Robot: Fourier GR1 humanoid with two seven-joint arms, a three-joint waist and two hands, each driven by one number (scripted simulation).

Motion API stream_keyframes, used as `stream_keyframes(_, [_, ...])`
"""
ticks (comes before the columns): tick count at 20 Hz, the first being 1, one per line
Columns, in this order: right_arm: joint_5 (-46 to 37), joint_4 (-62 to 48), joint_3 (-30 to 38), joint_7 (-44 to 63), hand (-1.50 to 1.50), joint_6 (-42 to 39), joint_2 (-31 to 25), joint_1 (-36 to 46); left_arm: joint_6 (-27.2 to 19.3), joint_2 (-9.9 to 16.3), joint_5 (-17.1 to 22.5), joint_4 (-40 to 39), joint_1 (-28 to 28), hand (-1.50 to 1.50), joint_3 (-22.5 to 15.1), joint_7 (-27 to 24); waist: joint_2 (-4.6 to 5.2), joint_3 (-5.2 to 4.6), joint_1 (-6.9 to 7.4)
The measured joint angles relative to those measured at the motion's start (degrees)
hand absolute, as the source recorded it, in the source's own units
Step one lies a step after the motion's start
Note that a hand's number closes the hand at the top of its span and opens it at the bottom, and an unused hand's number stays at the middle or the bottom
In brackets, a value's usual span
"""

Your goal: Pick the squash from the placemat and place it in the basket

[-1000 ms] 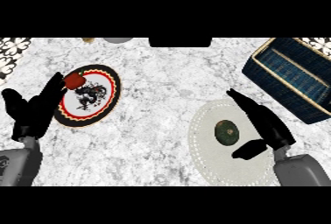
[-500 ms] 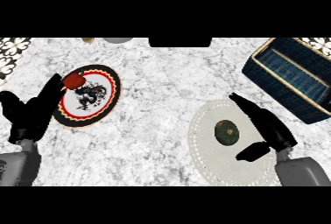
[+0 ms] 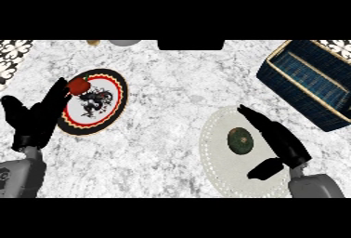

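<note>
Marble counter [image 3: 171, 93] all over, white with grey veining, and a fair bit of stuff spread around on it. Over on the left sits a round plate [image 3: 93, 102] with a red and black rim and some dark figure printed in the middle, can't make out what it is. A small red thing [image 3: 78, 85], maybe an apple or tomato, sits on its upper left edge. At the top edge there's a grey round object [image 3: 125, 42] and a little tan one [image 3: 93, 42], both cut off. No writing or labels I can read anywhere.

The squash [image 3: 240, 140] is dark green and roundish, lying on the pale round placemat [image 3: 219, 162] at lower right. The basket [image 3: 312, 81], dark blue with tan trim, is at upper right, close to the mat, with nothing on the counter between the two.

The right hand [image 3: 277, 139] is stretched out over the placemat just beside the squash, fingers straight and pointing up-left, thumb [image 3: 264, 169] sticking out lower down, holding nothing. The left hand [image 3: 34, 121] rests by the left edge, spread open, fingertips near the plate's rim.
</note>
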State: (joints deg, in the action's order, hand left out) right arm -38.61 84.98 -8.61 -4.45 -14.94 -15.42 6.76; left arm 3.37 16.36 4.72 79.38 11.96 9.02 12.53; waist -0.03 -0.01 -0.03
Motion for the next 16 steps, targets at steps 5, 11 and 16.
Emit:
stream_keyframes(5, [-3.5, -2.5, 0.4, -0.1, -1.50, 1.8, 1.0, 0.7, -0.2, -1.0, -0.9, 1.7, -0.9, 0.00, -0.3, 0.7, 0.01, 0.01, 0.07])
stream_keyframes(11, [-8.3, -6.2, -0.7, 0.4, 1.50, 4.6, 3.5, 1.6, 0.3, -1.3, -1.3, 2.9, -0.9, 0.00, 0.1, 1.8, 0.02, 0.01, 0.09])
stream_keyframes(16, [-12.7, -11.6, -2.0, -2.5, 1.50, 6.4, 2.7, 4.4, 0.3, -1.7, -2.0, 0.7, -0.4, 0.00, 0.3, -0.2, -0.16, -0.25, 0.12])
